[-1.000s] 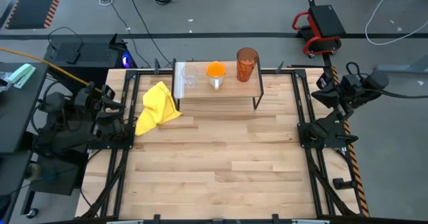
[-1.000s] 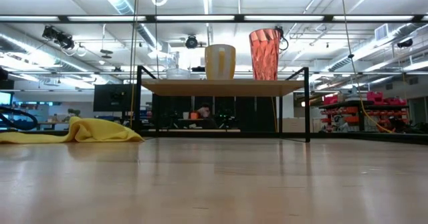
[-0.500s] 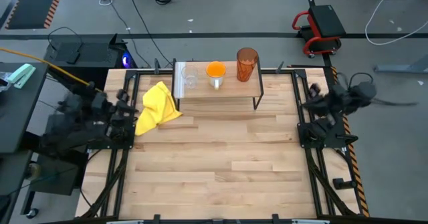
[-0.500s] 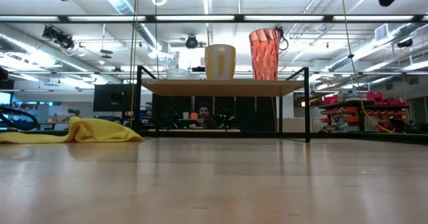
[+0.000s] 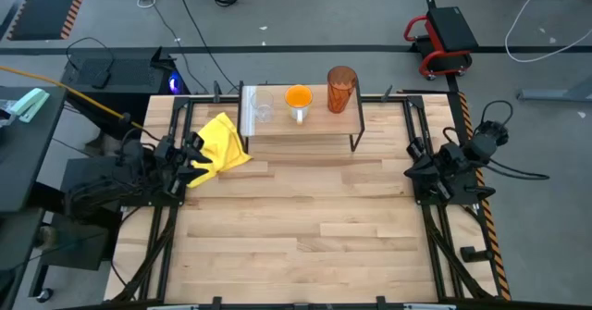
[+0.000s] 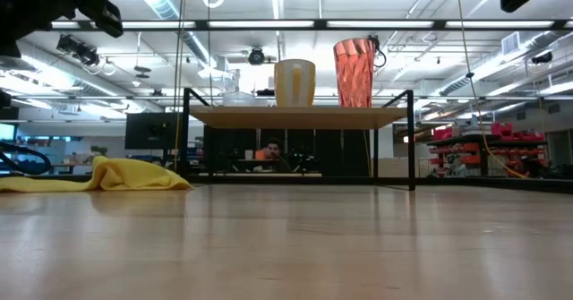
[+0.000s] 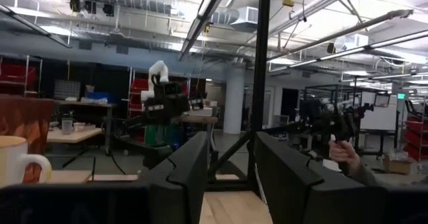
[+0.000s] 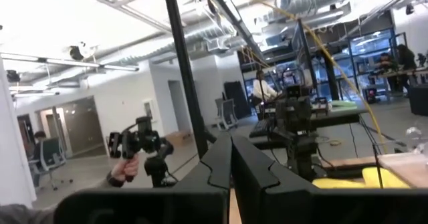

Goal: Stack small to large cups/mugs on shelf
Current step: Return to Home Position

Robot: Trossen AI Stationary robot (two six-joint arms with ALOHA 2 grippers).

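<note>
On the shelf (image 5: 305,125), at the table's far edge, three vessels stand in a row. From left to right they are the clear glass cup (image 5: 263,106), the orange mug (image 5: 298,99) and the amber tumbler (image 5: 341,88). The low view shows the mug (image 6: 295,82) and the tumbler (image 6: 354,72) upright on the shelf board (image 6: 295,116). My left gripper (image 5: 196,153) (image 7: 231,164) is open at the table's left edge, beside the yellow cloth. My right gripper (image 5: 413,155) (image 8: 231,164) is shut at the table's right edge. Neither touches anything.
A crumpled yellow cloth (image 5: 217,148) (image 6: 107,175) lies on the table left of the shelf, close to my left gripper. Black frame rails run along both table sides. A person (image 6: 269,150) shows beyond the shelf, and a hand (image 8: 127,165) holds a device in the room.
Both arms have swung out of their earlier poses. My left gripper has moved toward the table's right, up to the yellow cloth. My right arm has come from the far right corner toward the near edge and turned toward the table. The cups stay still.
</note>
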